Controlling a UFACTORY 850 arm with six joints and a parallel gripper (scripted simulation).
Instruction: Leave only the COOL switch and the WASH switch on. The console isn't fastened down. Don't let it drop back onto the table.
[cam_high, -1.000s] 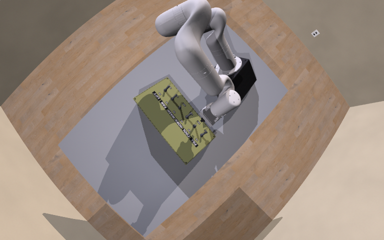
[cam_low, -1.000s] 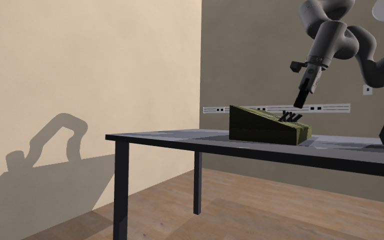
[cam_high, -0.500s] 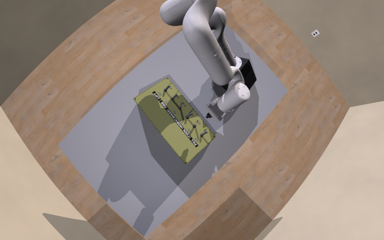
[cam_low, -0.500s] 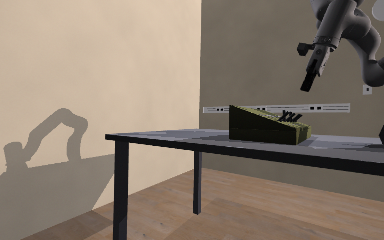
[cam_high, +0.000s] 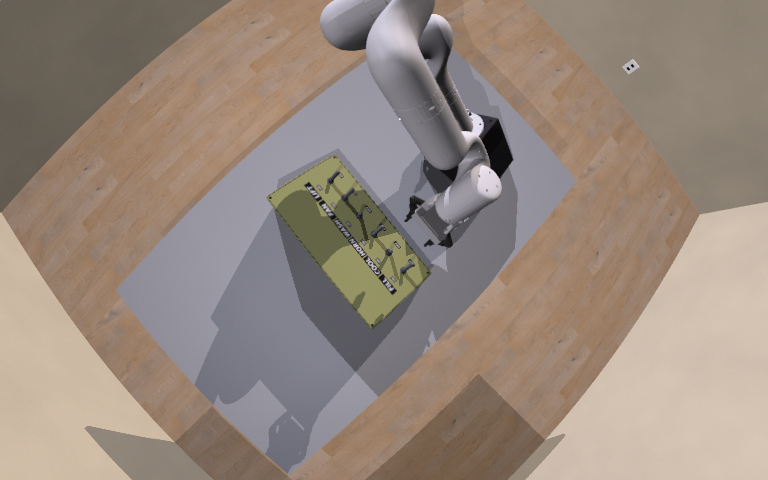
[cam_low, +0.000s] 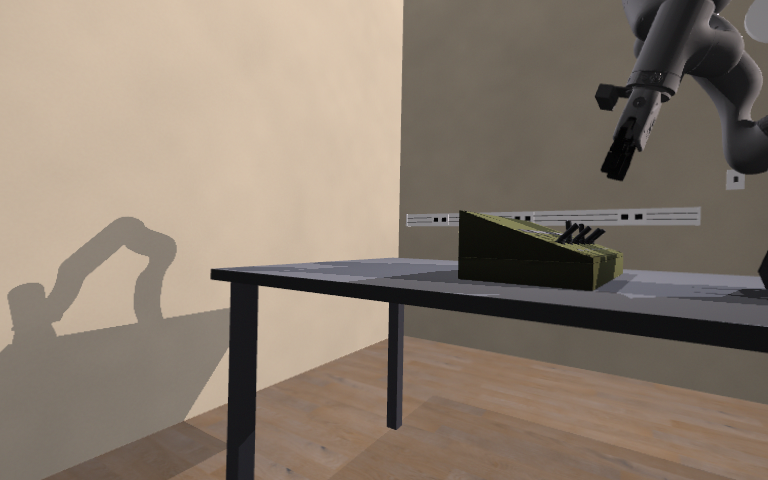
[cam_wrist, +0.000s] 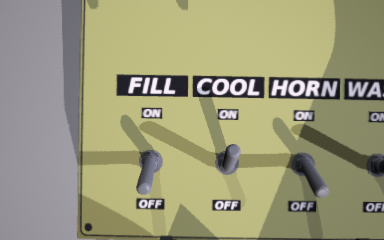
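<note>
An olive console (cam_high: 317, 226) (cam_low: 526, 254) (cam_wrist: 225, 40) with a sloped face stands on the grey table (cam_high: 186, 271) (cam_low: 339, 270). It carries a row of labelled toggle switches. In the wrist view the FILL lever (cam_wrist: 145, 176) (cam_high: 406, 267) leans to OFF. The COOL lever (cam_wrist: 229, 157) (cam_high: 389, 251) is tipped toward ON. The HORN lever (cam_wrist: 313, 178) (cam_high: 377, 229) leans to OFF. The WASH switch (cam_wrist: 376, 164) (cam_high: 360, 212) is cut off at the right edge, and I cannot tell its position. My gripper (cam_high: 425, 227) (cam_low: 615, 164) is open and empty, raised above and behind the console's switch side.
The arm's black base block (cam_high: 498, 141) sits on the table behind the console. A white outlet strip (cam_low: 668, 216) runs along the far wall. The LIFT lever (cam_high: 334, 178) and FAN lever (cam_high: 348, 194) are at the console's far end.
</note>
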